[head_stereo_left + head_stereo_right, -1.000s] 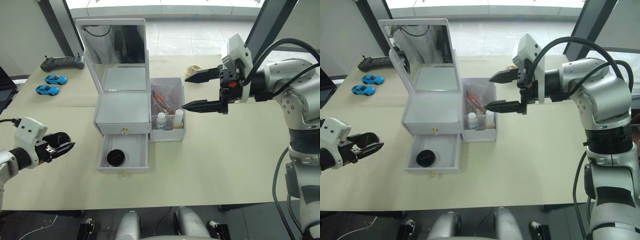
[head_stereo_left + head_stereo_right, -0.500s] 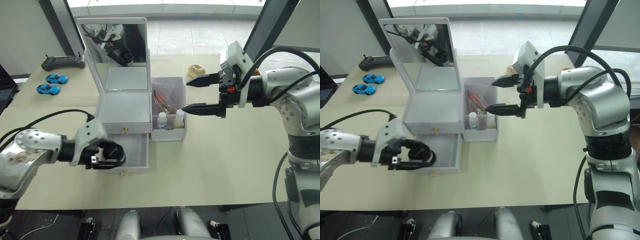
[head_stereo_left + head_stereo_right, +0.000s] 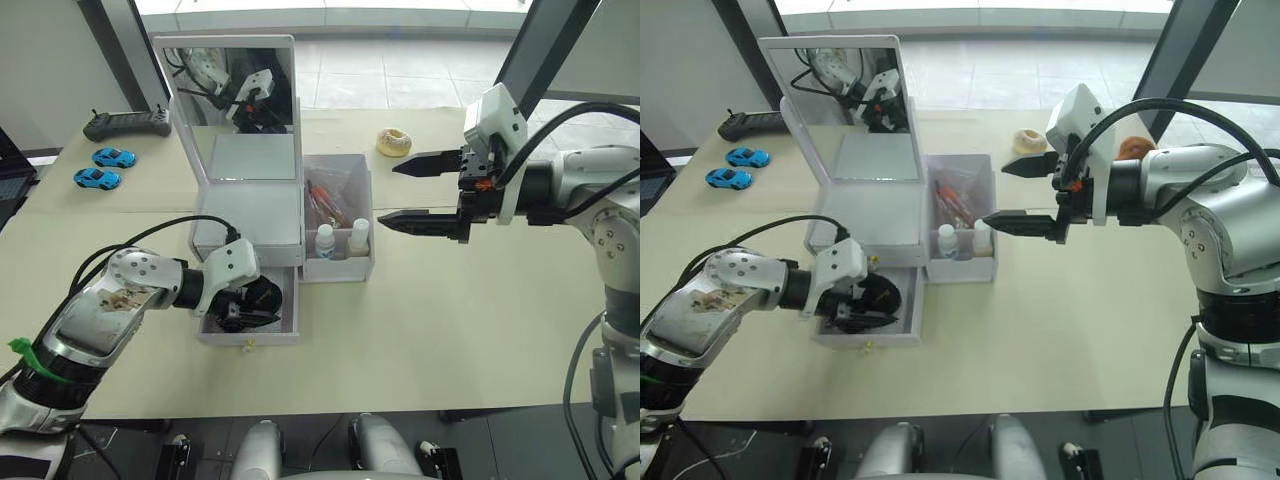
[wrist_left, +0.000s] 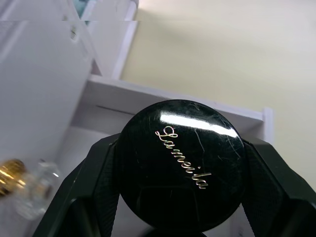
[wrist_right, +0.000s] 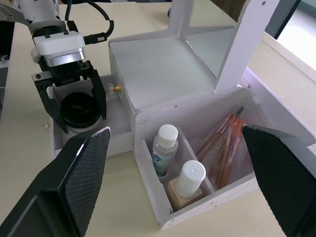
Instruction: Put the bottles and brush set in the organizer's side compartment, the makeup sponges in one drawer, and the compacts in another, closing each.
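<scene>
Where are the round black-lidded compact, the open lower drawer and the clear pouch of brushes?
Round black-lidded compact [image 4: 182, 165], left wrist view, glossy lid centre.
Open lower drawer [image 5: 120, 143], right wrist view, side wall.
Clear pouch of brushes [image 5: 224, 143], right wrist view, handles.

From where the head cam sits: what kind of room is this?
Probably a lab or office test space, not a home: a plain beige table, a handheld controller beside two blue toy cars, and big floor-level windows behind.

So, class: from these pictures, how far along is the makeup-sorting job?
Looks nearly done: both bottles and the brush set stand in the side compartment, and the upper drawer is shut. In hand: the left gripper holds a compact over the open lower drawer. Left: release it and close that drawer. The right gripper hangs open.
</scene>
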`<state>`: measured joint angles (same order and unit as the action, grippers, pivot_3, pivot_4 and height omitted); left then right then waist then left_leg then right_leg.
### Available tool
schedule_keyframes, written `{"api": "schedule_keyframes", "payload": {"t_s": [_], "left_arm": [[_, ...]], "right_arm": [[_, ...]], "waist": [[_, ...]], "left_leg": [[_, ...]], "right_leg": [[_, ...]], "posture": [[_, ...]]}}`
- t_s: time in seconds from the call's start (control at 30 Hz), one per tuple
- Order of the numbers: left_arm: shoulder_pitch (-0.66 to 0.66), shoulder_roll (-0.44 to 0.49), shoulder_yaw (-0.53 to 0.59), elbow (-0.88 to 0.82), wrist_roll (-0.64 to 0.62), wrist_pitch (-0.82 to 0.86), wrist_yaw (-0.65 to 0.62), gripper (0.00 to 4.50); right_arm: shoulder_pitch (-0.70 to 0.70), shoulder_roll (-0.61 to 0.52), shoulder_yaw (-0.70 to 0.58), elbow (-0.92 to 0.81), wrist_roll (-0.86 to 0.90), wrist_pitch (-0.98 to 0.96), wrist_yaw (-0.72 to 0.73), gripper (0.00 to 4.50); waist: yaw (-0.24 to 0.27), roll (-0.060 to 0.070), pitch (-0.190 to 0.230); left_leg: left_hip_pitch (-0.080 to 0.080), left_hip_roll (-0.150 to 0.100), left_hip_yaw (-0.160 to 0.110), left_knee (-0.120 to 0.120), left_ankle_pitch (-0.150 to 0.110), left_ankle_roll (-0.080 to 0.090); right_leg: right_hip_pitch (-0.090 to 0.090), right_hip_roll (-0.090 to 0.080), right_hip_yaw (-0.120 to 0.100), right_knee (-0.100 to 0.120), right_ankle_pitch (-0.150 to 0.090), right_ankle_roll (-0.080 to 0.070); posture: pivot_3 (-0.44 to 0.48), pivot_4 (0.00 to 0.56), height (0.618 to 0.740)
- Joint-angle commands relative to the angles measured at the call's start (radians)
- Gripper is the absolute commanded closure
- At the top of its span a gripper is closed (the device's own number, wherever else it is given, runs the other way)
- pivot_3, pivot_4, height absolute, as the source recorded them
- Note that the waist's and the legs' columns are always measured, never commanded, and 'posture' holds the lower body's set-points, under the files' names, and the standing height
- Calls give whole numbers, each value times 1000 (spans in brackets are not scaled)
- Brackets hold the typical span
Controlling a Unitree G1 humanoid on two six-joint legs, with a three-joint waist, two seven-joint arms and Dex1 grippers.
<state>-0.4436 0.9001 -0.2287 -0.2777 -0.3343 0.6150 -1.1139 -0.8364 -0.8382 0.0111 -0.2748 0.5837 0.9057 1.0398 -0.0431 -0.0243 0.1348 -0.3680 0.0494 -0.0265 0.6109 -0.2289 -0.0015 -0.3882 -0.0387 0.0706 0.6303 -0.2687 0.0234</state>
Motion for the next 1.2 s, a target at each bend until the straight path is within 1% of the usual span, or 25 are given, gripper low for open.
{"api": "schedule_keyframes", "payload": {"t_s": [0.03,0.3,0.37,0.43,0.47,0.57,0.67,0.7,0.73,0.8,0.83,0.87,0.93,1.0,1.1,1.13,1.2], "left_arm": [[-26,-19,-11,3,14,-14,-9,1572],[-31,-35,-44,10,39,-9,-33,1572],[-39,-42,-41,14,39,-1,-30,833],[-43,-42,-34,11,33,10,-33,259],[-50,-35,-30,4,25,37,-35,41],[-64,-14,-4,-24,-12,111,-47,41],[-66,12,55,-65,-82,185,-60,41],[-58,27,85,-86,-115,210,-68,41],[-40,50,134,-116,-173,248,-89,41],[-52,54,286,-144,-355,411,-79,41],[-64,48,340,-148,-424,473,-64,41],[-70,48,377,-153,-473,516,-50,41],[-33,92,446,-192,-547,574,-56,41],[61,116,532,-242,-607,630,-33,41],[190,124,609,-293,-646,650,7,41],[264,113,642,-314,-648,648,21,216],[454,90,716,-371,-652,645,19,624]], "right_arm": [[-2,-15,-44,-25,12,1,-25,0],[-5,-22,-45,-32,38,8,-39,0],[-8,-24,-41,-30,41,8,-41,0],[-10,-25,-39,-28,41,6,-42,0],[-11,-25,-37,-27,41,6,-42,0],[-15,-24,-31,-27,37,4,-44,0],[-24,-19,-32,-31,46,11,-45,0],[-25,-17,-33,-33,51,13,-44,0],[-24,-19,-30,-36,52,11,-38,0],[-25,-30,-13,-43,49,0,-12,0],[-27,-35,-7,-45,47,-6,-1,0],[-30,-35,-4,-45,48,-9,6,0],[-59,-12,1,-33,56,-10,6,0],[-87,10,13,-10,51,-24,13,0],[-104,25,28,13,39,-42,27,0],[-109,34,36,25,34,-53,34,0],[-118,52,56,49,21,-79,49,0]], "waist": [[0,0,0],[1,0,0],[1,0,0],[0,0,0],[0,0,0],[0,0,0],[-1,0,0],[-1,0,0],[-2,0,0],[-2,0,0],[-2,0,0],[-1,0,0],[-4,0,0],[-10,1,0],[-8,1,0],[-4,1,0],[-7,1,0]], "left_leg": [[0,0,0,0,0,0],[0,0,0,0,0,0],[0,0,0,0,0,0],[0,0,0,0,0,0],[0,0,0,0,0,0],[0,0,-1,0,0,0],[0,0,-1,0,0,0],[0,0,-1,0,0,0],[0,0,-1,0,0,0],[0,0,-1,0,0,0],[0,0,-1,0,0,0],[0,1,-1,0,0,0],[0,0,-1,1,0,0],[1,0,-1,0,0,0],[3,1,-1,-1,0,0],[3,1,-1,-2,0,0],[3,1,-1,-1,0,0]], "right_leg": [[0,0,0,0,0,0],[0,0,0,0,0,0],[0,0,0,0,0,0],[0,0,0,0,0,0],[0,0,0,0,0,0],[0,0,0,1,0,0],[0,0,0,1,0,1],[0,0,0,1,0,1],[0,0,0,1,-1,2],[0,0,0,1,-2,4],[0,0,0,1,-2,4],[0,0,-1,1,-3,5],[0,0,-1,1,-4,8],[0,0,0,1,-4,8],[1,0,0,2,-4,8],[1,0,0,2,-4,7],[1,0,0,1,-2,3]], "posture": [[0,150,740],[0,150,740],[0,150,740],[0,150,740],[0,150,740],[0,150,740],[0,150,740],[0,150,740],[0,150,740],[0,150,740],[0,150,740],[0,150,740],[0,150,740],[0,150,740],[0,150,740],[0,150,740],[0,150,740]]}}
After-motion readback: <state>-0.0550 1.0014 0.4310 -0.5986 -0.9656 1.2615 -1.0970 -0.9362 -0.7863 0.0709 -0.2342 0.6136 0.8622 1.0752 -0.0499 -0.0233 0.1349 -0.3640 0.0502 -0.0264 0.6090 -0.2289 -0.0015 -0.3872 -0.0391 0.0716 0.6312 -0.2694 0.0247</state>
